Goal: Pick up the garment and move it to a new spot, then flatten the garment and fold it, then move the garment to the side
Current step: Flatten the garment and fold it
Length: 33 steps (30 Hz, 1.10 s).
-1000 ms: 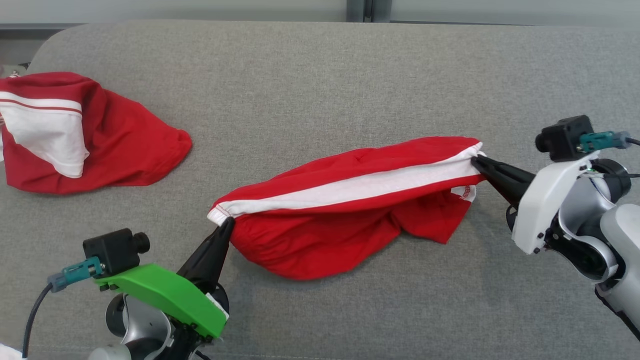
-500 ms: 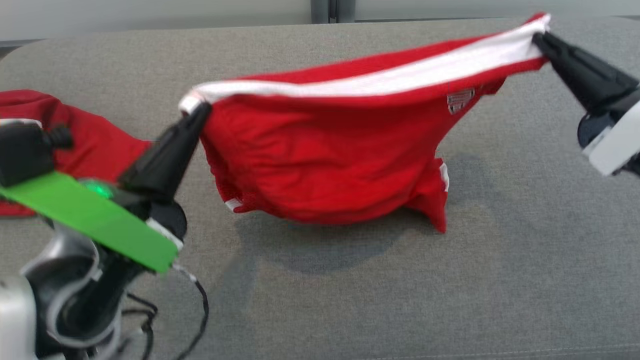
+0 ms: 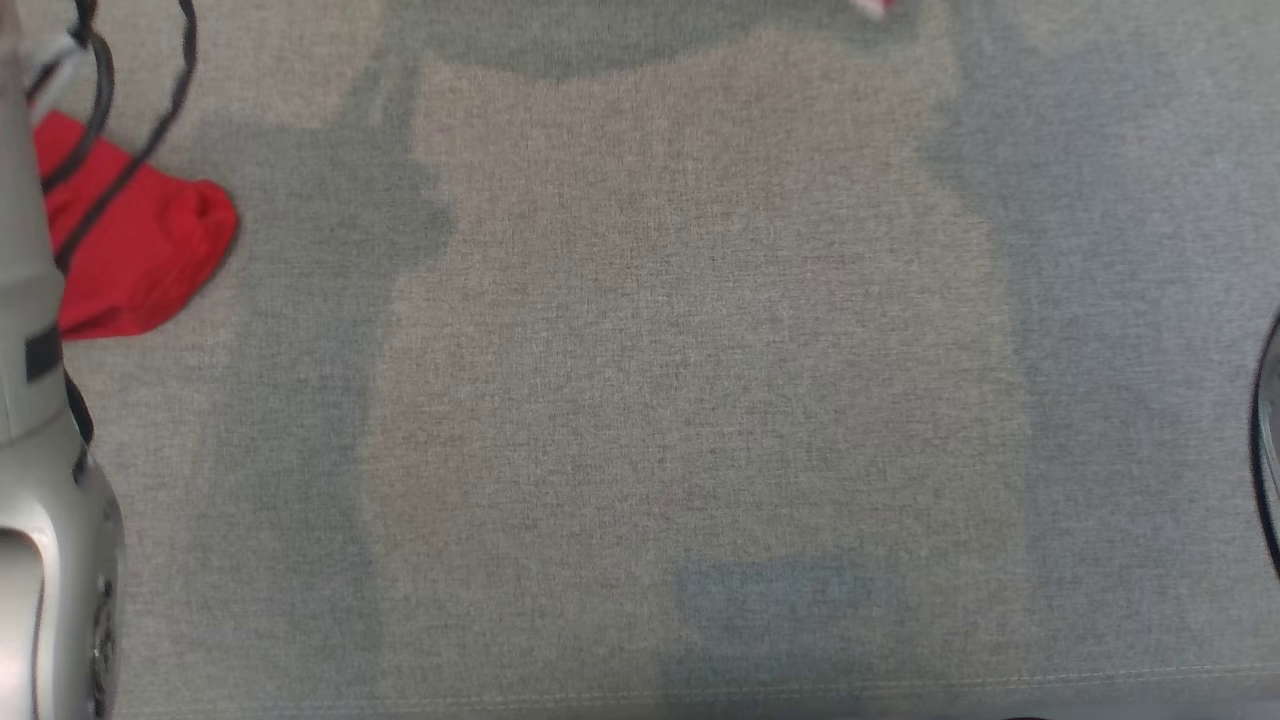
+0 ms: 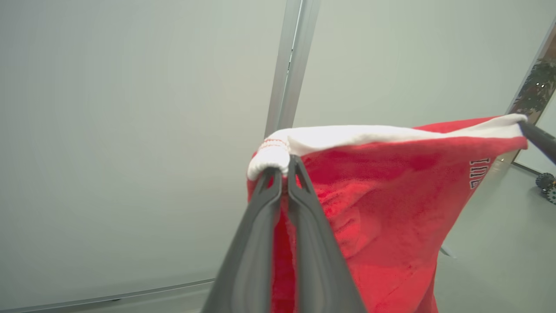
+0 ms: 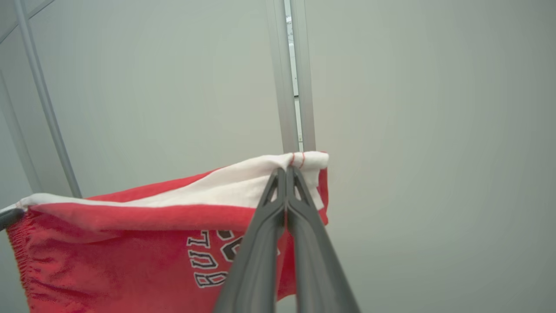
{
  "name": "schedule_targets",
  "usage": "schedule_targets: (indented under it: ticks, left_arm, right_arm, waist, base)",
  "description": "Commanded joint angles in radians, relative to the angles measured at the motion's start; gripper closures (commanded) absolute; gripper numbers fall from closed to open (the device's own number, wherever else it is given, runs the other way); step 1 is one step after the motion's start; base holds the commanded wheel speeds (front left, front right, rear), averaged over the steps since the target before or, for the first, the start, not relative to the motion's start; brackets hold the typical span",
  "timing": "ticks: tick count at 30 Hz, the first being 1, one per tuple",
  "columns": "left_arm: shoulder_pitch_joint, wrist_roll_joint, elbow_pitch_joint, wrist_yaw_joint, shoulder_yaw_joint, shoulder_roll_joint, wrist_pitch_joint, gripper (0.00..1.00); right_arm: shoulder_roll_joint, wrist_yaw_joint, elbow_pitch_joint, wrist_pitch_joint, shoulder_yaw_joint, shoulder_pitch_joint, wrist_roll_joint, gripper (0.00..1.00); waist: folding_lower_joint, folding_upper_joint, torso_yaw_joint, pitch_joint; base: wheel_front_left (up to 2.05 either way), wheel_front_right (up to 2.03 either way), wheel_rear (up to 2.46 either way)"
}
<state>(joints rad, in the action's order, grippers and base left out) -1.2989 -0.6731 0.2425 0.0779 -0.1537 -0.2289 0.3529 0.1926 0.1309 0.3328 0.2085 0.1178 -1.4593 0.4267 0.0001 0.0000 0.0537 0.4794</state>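
Note:
The garment (image 4: 391, 195) is red with a white band along its top and dark lettering (image 5: 213, 261). It hangs in the air, stretched between both grippers in front of a pale wall. My left gripper (image 4: 282, 167) is shut on one end of the white band. My right gripper (image 5: 288, 171) is shut on the other end. In the left wrist view the right arm's fingertip (image 4: 538, 138) shows at the far corner of the band. A red and white tip of the garment (image 3: 875, 6) pokes in at the top edge of the head view.
The grey cushion (image 3: 700, 400) lies below, with the garment's broad shadow across it. A second red garment (image 3: 140, 250) lies on it at the left, behind a pale arm (image 3: 40, 520) and a black cable (image 3: 150, 130). A metal wall strip (image 5: 295, 87) stands behind.
Both grippers have lifted the garment off the cushion and raised it high. The head camera has shifted too, so the garment now leaves that view at the top.

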Motion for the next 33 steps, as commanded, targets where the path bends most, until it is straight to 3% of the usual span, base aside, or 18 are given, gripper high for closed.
schedule_targets:
  ticks: [1,7,11,12,16,19,23,28,33]
  left_arm:
    - [-0.043,0.025,0.051,0.01,-0.003,0.005,-0.05,1.0]
    - [-0.235,0.082,0.257,0.049,-0.053,-0.015,-0.368,1.0]
    - [-0.172,0.004,0.298,0.054,-0.216,-0.043,-0.508,1.0]
    - [-0.172,0.004,0.298,0.054,-0.216,-0.043,-0.508,1.0]
    - [-0.04,-0.113,0.262,0.054,-0.409,-0.132,-0.589,1.0]
    - [0.065,-0.197,0.196,0.054,-0.495,-0.202,-0.613,1.0]
    - [0.222,-0.256,0.065,0.054,-0.495,-0.279,-0.618,1.0]
    - [0.448,-0.176,-0.14,0.054,-0.525,-0.349,-0.618,1.0]
    - [0.679,-0.126,-0.289,0.054,-0.54,-0.37,-0.618,1.0]
  right_arm:
    - [-0.018,0.0,0.048,-0.049,-0.015,-0.04,-0.042,1.0]
    - [-0.118,-0.001,0.267,-0.287,-0.118,-0.258,-0.17,1.0]
    - [-0.137,0.0,0.346,-0.358,-0.041,-0.176,-0.137,1.0]
    - [-0.137,0.0,0.346,-0.358,-0.041,-0.176,-0.137,1.0]
    - [-0.12,0.0,0.34,-0.409,0.07,0.001,-0.064,1.0]
    - [-0.065,-0.001,0.268,-0.432,0.128,0.162,0.006,1.0]
    - [0.026,0.0,0.116,-0.447,0.164,0.397,0.097,1.0]
    - [0.123,0.0,-0.095,-0.422,0.17,0.679,0.175,1.0]
    - [0.178,0.0,-0.302,-0.356,0.133,0.958,0.194,1.0]
  waist:
    - [-0.0001,0.0,0.03,0.131]
    - [-0.0001,0.0,0.007,0.215]
    - [-0.0001,0.0,-0.028,0.238]
    - [-0.0001,0.0,-0.028,0.238]
    - [-0.0001,0.0,-0.063,0.23]
    - [-0.0001,0.0,-0.079,0.223]
    - [-0.0001,0.0,-0.088,0.164]
    - [-0.0001,0.0,-0.092,0.053]
    - [-0.0001,0.0,-0.089,-0.066]
  base:
    - [0.0,0.0,0.0]
    - [0.0,0.0,0.0]
    - [0.0,0.0,0.0]
    - [0.0,0.0,0.0]
    - [0.0,0.0,0.0]
    - [0.0,0.0,0.0]
    - [0.0,0.0,0.0]
    - [0.0,0.0,0.0]
    - [0.0,0.0,0.0]
